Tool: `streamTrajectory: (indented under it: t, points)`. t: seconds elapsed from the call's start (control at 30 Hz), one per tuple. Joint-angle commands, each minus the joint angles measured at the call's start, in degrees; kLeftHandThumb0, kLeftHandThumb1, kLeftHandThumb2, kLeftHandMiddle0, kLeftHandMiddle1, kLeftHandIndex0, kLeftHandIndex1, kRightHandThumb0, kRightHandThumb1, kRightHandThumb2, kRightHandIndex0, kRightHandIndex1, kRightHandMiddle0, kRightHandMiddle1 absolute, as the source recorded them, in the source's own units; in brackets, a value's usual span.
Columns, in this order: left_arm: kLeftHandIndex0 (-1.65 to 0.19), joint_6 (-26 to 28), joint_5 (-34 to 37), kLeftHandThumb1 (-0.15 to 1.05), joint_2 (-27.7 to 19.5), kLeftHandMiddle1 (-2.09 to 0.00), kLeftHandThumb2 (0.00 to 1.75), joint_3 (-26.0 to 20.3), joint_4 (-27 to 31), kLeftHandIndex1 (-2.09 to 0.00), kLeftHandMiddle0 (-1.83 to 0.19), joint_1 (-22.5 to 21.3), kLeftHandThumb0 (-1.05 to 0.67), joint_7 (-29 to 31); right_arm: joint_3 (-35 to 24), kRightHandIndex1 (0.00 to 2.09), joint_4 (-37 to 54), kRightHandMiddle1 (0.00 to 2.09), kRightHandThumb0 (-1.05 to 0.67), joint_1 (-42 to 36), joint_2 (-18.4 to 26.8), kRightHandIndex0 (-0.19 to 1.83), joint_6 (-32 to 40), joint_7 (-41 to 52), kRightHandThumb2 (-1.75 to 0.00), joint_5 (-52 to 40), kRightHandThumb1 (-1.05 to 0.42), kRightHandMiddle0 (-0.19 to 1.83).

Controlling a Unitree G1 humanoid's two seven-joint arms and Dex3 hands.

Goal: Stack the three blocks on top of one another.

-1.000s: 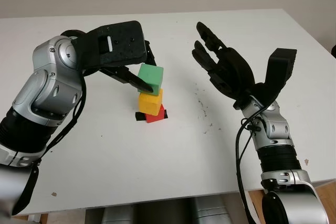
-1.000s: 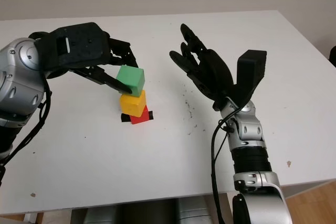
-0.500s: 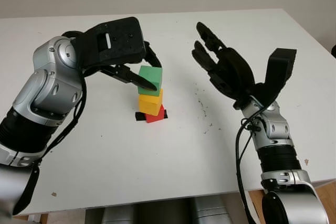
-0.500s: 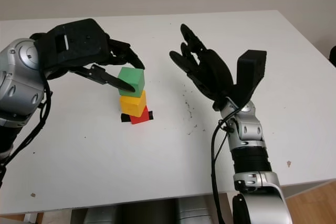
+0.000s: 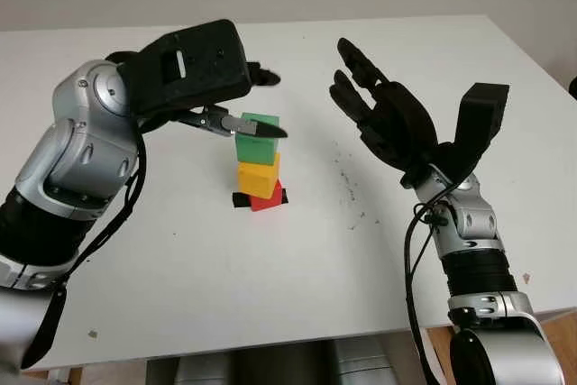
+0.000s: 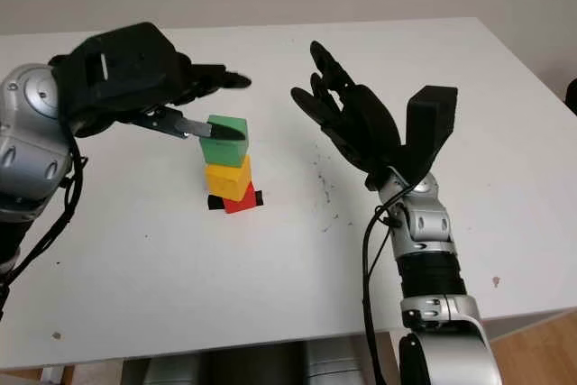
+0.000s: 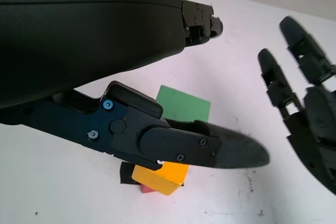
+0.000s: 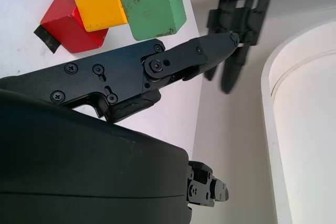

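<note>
The three blocks stand stacked at the table's middle. The red block [image 5: 269,200] is on the table, the yellow block [image 5: 259,178] sits on it, and the green block [image 5: 257,149] is on top, all slightly twisted against each other. My left hand [image 5: 275,104] hovers open just above the green block. Its thumb crosses in front of the block's top edge and the other fingers reach out behind it. My right hand [image 5: 379,114] is held open in the air to the right of the stack, palm toward it, well apart. The right wrist view shows the green block [image 8: 152,8] free.
A black tape mark [image 5: 240,199] lies under the red block. Small dark scuffs [image 5: 347,178] dot the white table [image 5: 270,286] between the stack and my right hand. The table's front edge runs close to my arms.
My left hand has let go of the green block and risen a little. The block now sits slightly twisted on the yellow one. The right hand has not moved.
</note>
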State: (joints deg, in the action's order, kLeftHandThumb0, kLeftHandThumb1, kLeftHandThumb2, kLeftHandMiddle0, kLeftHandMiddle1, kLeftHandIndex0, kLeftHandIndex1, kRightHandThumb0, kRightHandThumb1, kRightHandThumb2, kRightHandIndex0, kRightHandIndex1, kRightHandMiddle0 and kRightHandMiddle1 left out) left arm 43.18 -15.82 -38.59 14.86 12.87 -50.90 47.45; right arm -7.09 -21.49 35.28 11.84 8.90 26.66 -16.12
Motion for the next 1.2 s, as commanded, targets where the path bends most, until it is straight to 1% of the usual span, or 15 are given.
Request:
streamTrajectory:
  t: [0.0, 0.03, 0.13, 0.2, 0.27, 0.33, 0.4, 0.47, 0.57, 0.6, 0.7, 0.8, 0.87, 1.0, 1.17]
  points:
    - [0.19, -0.22, 0.84, 1.05, -0.92, 0.0, 0.59, -3.33, 2.11, 0.0, 0.19, 0.29, -0.96, -1.35, -0.18, 0.0, 0.34, 0.05, -0.66, 0.18, -0.05, -0.19, -0.51, -0.15, -0.05, -0.12, -1.02, -0.06]
    - [0.19, -0.24, 1.37, 1.05, -0.75, 0.0, 0.62, -4.8, 2.75, 0.0, 0.19, 0.56, -0.95, -2.25, -0.18, 0.0, 0.21, 0.05, -0.66, 0.22, -0.03, -0.19, -0.6, -0.14, -0.05, -0.09, -1.02, -0.06]
    - [0.19, 2.88, 2.44, 1.05, 1.79, 0.0, 0.65, -9.88, 4.69, 0.0, 0.19, 1.46, -0.95, -7.63, -0.13, 0.0, 0.03, 0.05, -0.66, 0.31, 0.11, -0.19, -0.62, -0.14, -0.05, 0.03, -1.02, -0.06]
    - [0.19, 5.15, 4.86, 1.05, 4.61, 0.0, 0.62, -14.99, 5.42, 0.0, 0.19, 2.21, -0.93, -11.56, -0.32, 0.0, -0.13, 0.05, -0.67, 0.35, 0.07, -0.19, -0.64, 0.07, -0.06, -0.28, -1.02, -0.06]
    - [0.19, 4.76, 6.16, 1.05, 7.8, 0.0, 0.61, -21.42, 6.41, 0.0, 0.19, 4.55, -0.92, -18.05, -0.33, 0.0, -0.27, 0.04, -0.77, 0.34, 0.02, -0.19, -1.04, -0.46, -0.07, 0.09, -1.04, -0.08]
    - [0.19, 3.56, 6.95, 1.05, 9.72, 0.0, 0.61, -24.93, 7.04, 0.0, 0.19, 6.6, -0.92, -23.01, -0.13, 0.0, -0.39, 0.02, -0.8, 0.24, 0.02, -0.19, -1.99, -1.22, -0.22, 0.88, -1.05, -0.13]
    - [0.19, 2.8, 8.55, 1.05, 11.02, 0.0, 0.62, -27.43, 7.21, 0.0, 0.19, 8.29, -0.9, -25.84, -0.02, 0.0, -0.87, 0.02, -0.82, 0.21, 0.03, -0.19, -3.43, -1.48, -0.3, 1.43, -1.05, -0.16]
    - [0.19, 0.78, 10.21, 1.05, 12.45, 0.0, 0.64, -30.27, 7.36, 0.0, 0.19, 11.31, -0.89, -28.5, 0.04, 0.0, -1.46, 0.0, -0.83, 0.25, 0.1, -0.19, -4.69, -1.2, -0.49, 1.68, -1.05, -0.18]
    - [0.19, -3.8, 12.11, 1.05, 14.22, 0.0, 0.63, -33.03, 7.55, 0.0, 0.19, 16.38, -0.89, -31.77, -0.42, 0.0, -2.1, 0.0, -0.81, 0.51, -0.33, -0.19, -4.2, -1.7, -0.62, 1.15, -1.05, -0.19]
    - [0.19, -5.46, 12.59, 1.05, 14.77, 0.0, 0.62, -33.59, 7.57, 0.0, 0.19, 17.98, -0.88, -32.79, -0.57, 0.0, -2.31, 0.0, -0.82, 0.62, -0.48, -0.19, -3.82, -1.96, -0.64, 0.95, -1.05, -0.19]
    - [0.19, -13.23, 12.32, 1.05, 17.02, 0.0, 0.61, -34.05, 6.78, 0.0, 0.19, 23.55, -0.86, -37.28, -0.45, 0.0, -3.06, 0.0, -0.83, 0.81, -0.53, -0.19, -3.89, -2.8, -0.68, 1.37, -1.05, -0.19]
    - [0.18, -22.77, 11.72, 1.05, 20.0, -0.01, 0.62, -33.56, 3.95, -0.03, 0.19, 29.78, -0.84, -41.83, 0.23, 0.0, -3.4, 0.0, -0.84, 0.67, -0.53, -0.19, -3.5, -3.5, -0.7, 2.15, -1.05, -0.19]
    - [0.18, -27.34, 11.1, 1.05, 20.97, -0.02, 0.63, -32.66, 2.2, -0.03, 0.19, 32.26, -0.85, -43.75, 0.54, 0.0, -3.76, 0.0, -0.84, 0.57, -0.44, -0.19, -3.81, -3.55, -0.71, 2.69, -1.05, -0.19]
    - [0.19, -32.82, 10.04, 1.05, 22.84, 0.0, 0.67, -30.98, -1.2, -0.02, 0.19, 36.17, -0.86, -46.69, 1.28, 0.0, -4.7, 0.0, -0.85, 0.21, -0.65, -0.19, -4.6, -3.69, -0.7, 3.84, -1.05, -0.19]
    - [0.18, -35.23, 11.68, 1.05, 25.62, 0.0, 0.66, -30.52, -4.41, -0.02, 0.19, 38.06, -0.84, -49.01, 1.37, 0.0, -5.35, 0.0, -0.84, -0.06, -1.43, -0.19, -5.29, -3.8, -0.7, 4.18, -1.05, -0.19]
